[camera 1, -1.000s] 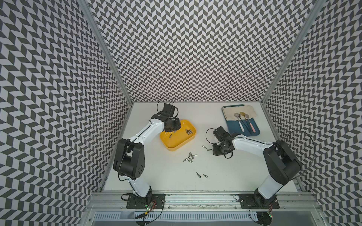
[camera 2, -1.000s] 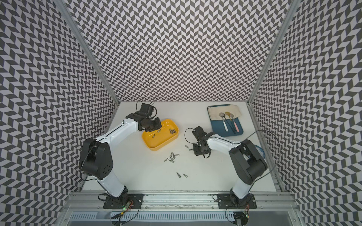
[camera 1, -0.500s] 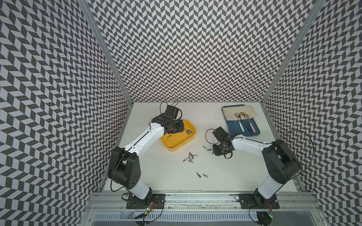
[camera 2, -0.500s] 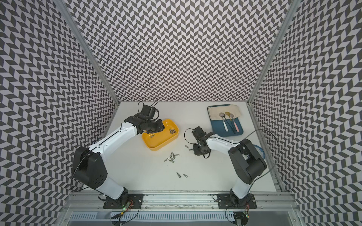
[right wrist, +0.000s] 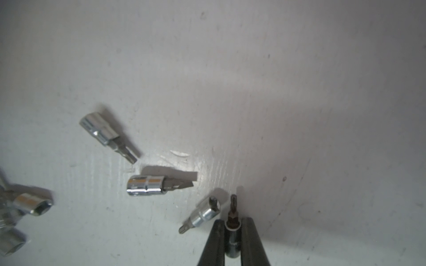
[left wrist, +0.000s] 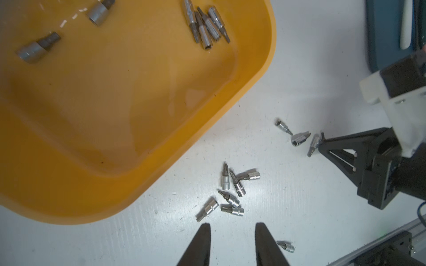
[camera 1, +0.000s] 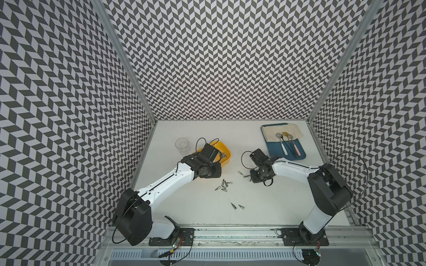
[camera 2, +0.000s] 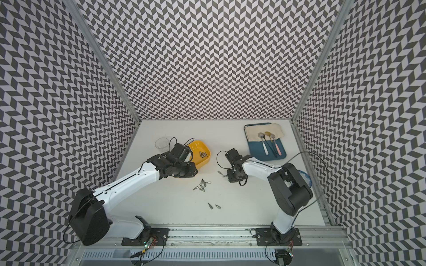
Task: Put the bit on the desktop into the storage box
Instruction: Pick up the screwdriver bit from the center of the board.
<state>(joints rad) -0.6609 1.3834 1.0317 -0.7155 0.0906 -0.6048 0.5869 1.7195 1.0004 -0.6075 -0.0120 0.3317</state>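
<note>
Left of centre, box holds several bits; left gripper hangs parted, empty, beside loose bits on desktop. Right gripper pinches one bit by its socket end: light, stiff, slick steel, probably rolls.

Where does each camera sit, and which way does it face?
Both top views: high above the front, looking down at the desktop; left arm, right arm show.
Left wrist: on left arm, facing the storage box; open left pincer shows.
Right wrist: on right arm, facing the desktop; right pincer grips a bit.
Shared: storage box, top and left wrist.
</note>
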